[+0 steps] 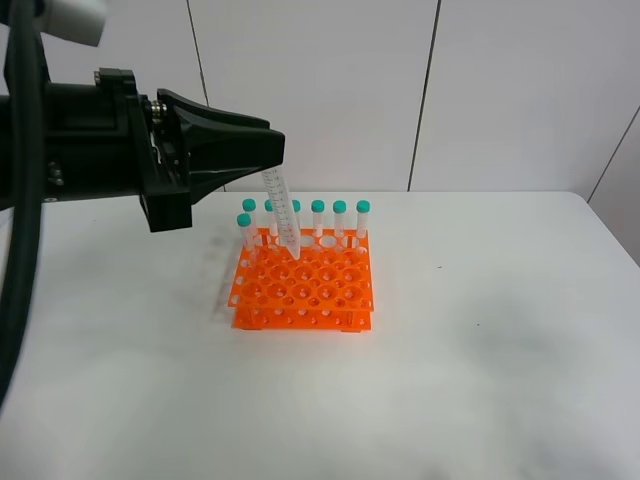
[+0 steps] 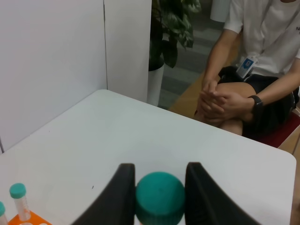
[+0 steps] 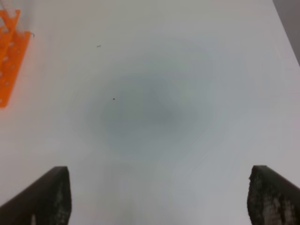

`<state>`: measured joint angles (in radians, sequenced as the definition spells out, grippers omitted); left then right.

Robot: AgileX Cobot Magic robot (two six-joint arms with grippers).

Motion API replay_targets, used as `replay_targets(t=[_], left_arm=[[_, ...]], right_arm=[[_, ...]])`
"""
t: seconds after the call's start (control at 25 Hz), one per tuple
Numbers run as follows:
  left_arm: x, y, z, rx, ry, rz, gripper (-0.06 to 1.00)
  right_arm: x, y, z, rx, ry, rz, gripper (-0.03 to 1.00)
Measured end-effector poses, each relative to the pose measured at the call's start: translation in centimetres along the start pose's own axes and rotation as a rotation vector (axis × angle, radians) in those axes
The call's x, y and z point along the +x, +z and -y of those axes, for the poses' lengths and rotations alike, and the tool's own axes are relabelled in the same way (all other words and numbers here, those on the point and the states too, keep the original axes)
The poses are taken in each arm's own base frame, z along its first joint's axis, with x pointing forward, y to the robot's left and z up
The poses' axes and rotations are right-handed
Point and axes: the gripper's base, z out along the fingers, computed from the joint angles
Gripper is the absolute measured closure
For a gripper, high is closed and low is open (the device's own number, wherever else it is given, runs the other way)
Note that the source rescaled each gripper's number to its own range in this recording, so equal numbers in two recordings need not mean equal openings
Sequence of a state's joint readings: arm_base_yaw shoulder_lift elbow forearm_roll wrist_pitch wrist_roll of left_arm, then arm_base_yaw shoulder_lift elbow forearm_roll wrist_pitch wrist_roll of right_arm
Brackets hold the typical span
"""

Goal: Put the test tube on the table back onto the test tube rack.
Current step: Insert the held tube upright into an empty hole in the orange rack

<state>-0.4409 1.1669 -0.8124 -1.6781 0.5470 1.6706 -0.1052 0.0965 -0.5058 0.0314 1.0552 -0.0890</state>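
Stretching level toward the test tube rack (image 1: 305,295), left gripper (image 1: 272,155) clamps the test tube (image 1: 283,215) — tilted.

Bright, even light; soft grey shadow on the white table (image 3: 154,108); right wrist view hazy, slightly unfocused.
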Motion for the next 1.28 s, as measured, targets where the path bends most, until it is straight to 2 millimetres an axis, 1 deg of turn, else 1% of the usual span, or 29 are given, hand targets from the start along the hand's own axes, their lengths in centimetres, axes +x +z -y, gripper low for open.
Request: replay_targets(t=[0.84, 1.0, 1.28], left_arm=[[0.02, 0.0, -0.16, -0.018, 0.003, -0.002, 0.94], [0.2, -0.01, -0.25, -0.027, 0.039, -0.023, 0.94], [0.35, -0.06, -0.78, -0.086, 0.065, -0.042, 0.94]], right_arm=[[-0.07, 0.22, 0.01, 0.001, 0.005, 0.019, 0.04], [-0.07, 0.22, 0.0, 0.0, 0.006, 0.02, 0.05], [-0.07, 0.22, -0.01, -0.001, 0.006, 0.02, 0.05]])
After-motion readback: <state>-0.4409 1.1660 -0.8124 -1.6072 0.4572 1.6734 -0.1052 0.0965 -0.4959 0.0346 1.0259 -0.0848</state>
